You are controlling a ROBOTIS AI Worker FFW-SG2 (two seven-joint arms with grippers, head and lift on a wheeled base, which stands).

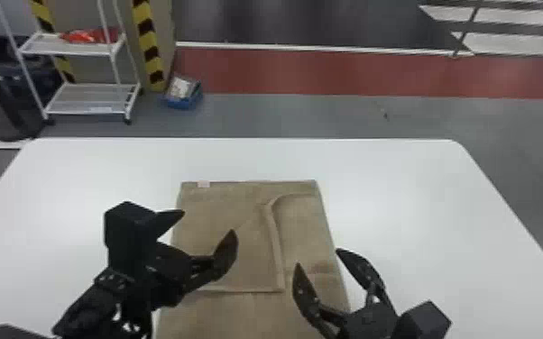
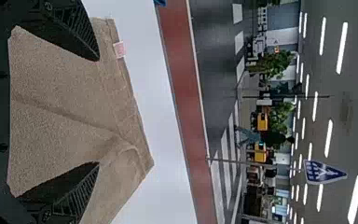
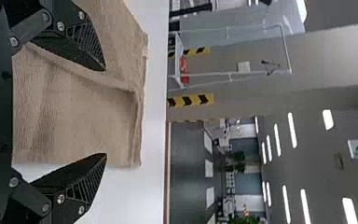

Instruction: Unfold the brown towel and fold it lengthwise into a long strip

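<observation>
I see the brown rectangular cloth towel (image 1: 221,198) lying partly folded on the smooth white counter (image 1: 397,189) | my black two-fingered left end effector (image 1: 209,223) is spread empty above the towel's left side | my matching black right end effector (image 1: 319,258) is parted, empty, at the towel's right edge

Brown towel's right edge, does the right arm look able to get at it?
Probably yes: the right gripper is open close to the towel's right edge, nothing seems to block it, and the left gripper is over the left side.
</observation>
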